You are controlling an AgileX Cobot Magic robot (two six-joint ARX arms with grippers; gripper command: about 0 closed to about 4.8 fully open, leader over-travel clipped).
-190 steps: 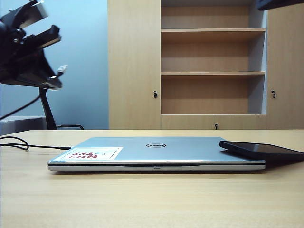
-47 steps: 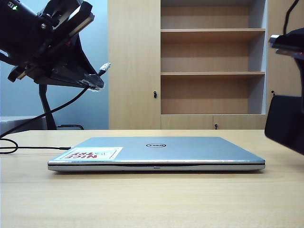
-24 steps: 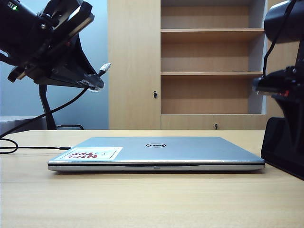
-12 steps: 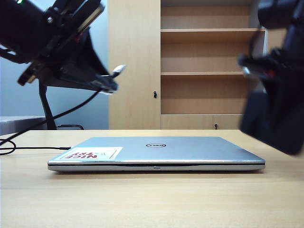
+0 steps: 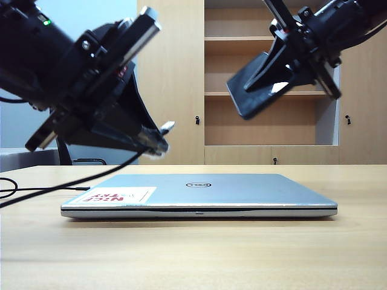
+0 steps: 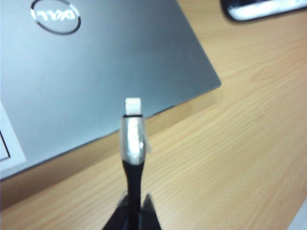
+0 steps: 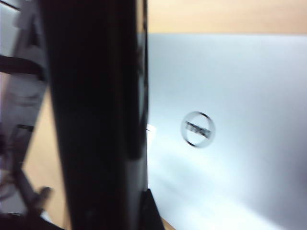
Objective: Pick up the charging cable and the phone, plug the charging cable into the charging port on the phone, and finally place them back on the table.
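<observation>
Left gripper [image 5: 154,142]: shut on the charging cable [image 6: 133,143] just behind its plug, tip jutting ahead of its jaws, above the laptop [image 5: 199,194].
Right gripper [image 5: 284,75]: clamped on the phone [image 5: 257,87], held tilted aloft.
Handling: cord limp, plug stiff; phone rigid, slick, fragile, so edge grip.

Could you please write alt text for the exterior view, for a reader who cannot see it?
Above a closed silver laptop, the left claw holds the charging cable plug-first toward the phone, gripped tilted in the right claw. Behind the table stands a wooden shelf cabinet.
</observation>
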